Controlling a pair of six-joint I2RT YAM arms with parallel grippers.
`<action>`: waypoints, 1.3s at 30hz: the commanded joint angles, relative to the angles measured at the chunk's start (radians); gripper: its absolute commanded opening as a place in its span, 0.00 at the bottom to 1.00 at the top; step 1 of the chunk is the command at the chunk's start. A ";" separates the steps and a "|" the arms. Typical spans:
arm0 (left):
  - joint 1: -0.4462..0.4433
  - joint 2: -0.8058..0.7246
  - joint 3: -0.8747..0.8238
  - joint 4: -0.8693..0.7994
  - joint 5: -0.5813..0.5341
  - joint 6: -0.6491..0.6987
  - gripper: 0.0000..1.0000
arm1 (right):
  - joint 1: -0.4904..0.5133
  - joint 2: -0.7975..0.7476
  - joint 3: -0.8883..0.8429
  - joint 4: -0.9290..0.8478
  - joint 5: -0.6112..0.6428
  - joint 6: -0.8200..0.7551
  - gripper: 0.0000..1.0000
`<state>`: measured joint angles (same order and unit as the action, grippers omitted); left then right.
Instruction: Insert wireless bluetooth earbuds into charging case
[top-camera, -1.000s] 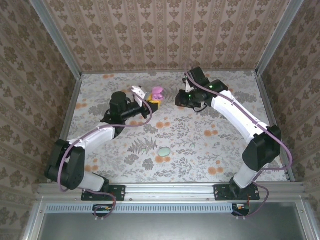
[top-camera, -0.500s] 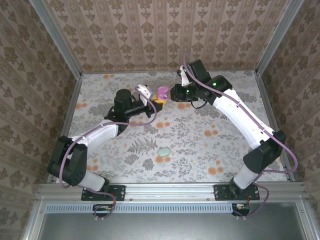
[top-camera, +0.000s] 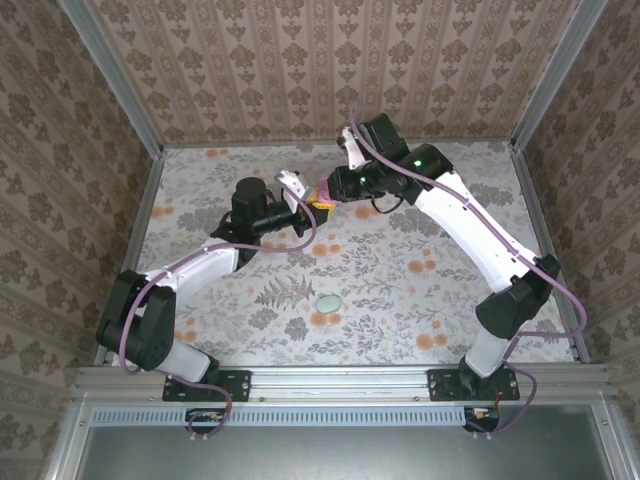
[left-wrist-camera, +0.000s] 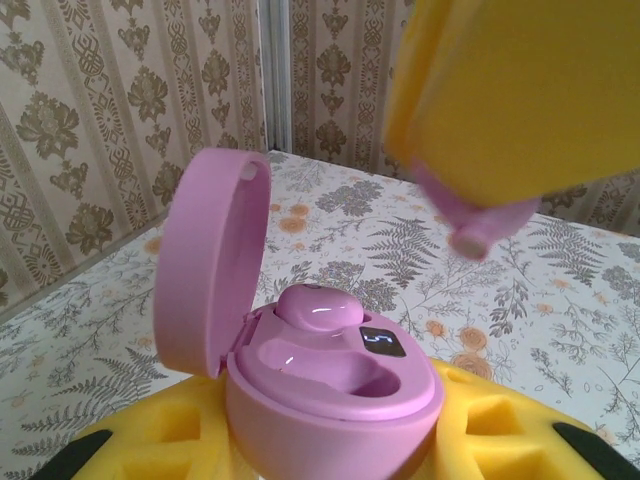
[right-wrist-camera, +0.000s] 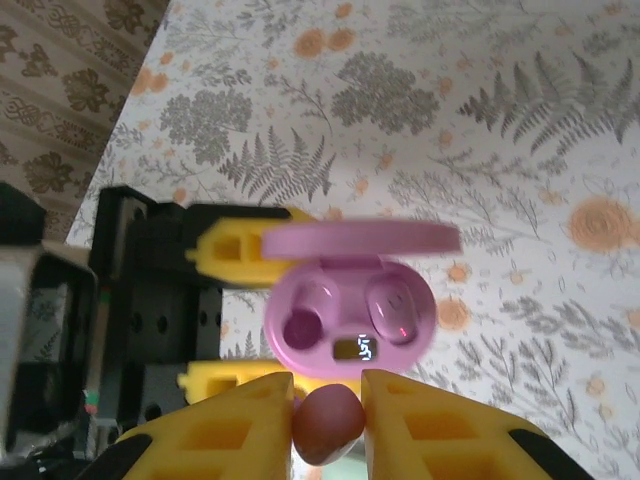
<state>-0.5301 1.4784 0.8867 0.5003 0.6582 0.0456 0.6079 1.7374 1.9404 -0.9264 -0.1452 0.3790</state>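
My left gripper (top-camera: 310, 203) is shut on the base of an open pink charging case (left-wrist-camera: 335, 395), holding it above the table with its lid (left-wrist-camera: 212, 258) raised at the left. One pink earbud (left-wrist-camera: 320, 306) sits in the far socket, and the near socket (left-wrist-camera: 345, 365) is empty. My right gripper (top-camera: 336, 186) is shut on a second pink earbud (right-wrist-camera: 328, 422), pinched between its yellow fingers (right-wrist-camera: 440, 430). That earbud (left-wrist-camera: 478, 226) hangs just above and to the right of the case, apart from it. From the right wrist, the case (right-wrist-camera: 350, 318) lies directly beneath.
A mint oval case (top-camera: 327, 302) lies shut on the floral table near the middle front. Patterned walls with metal corner posts (top-camera: 540, 75) close in the back and both sides. Both arms meet at the back centre.
My right arm has swung left with its earbud until it stands over the pink case. The left gripper has shifted the case slightly right to meet it.
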 joint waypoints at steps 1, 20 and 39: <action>-0.007 -0.006 0.037 0.010 0.024 0.013 0.32 | 0.018 0.037 0.035 -0.050 0.023 -0.032 0.26; -0.008 -0.020 0.030 0.010 0.025 0.016 0.31 | 0.021 0.062 0.046 -0.039 0.080 -0.005 0.25; 0.002 -0.027 0.021 0.023 0.024 0.014 0.32 | 0.020 -0.011 -0.012 -0.029 0.055 0.006 0.25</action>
<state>-0.5297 1.4780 0.8883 0.5007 0.6582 0.0460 0.6292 1.7515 1.9358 -0.9401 -0.1295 0.3733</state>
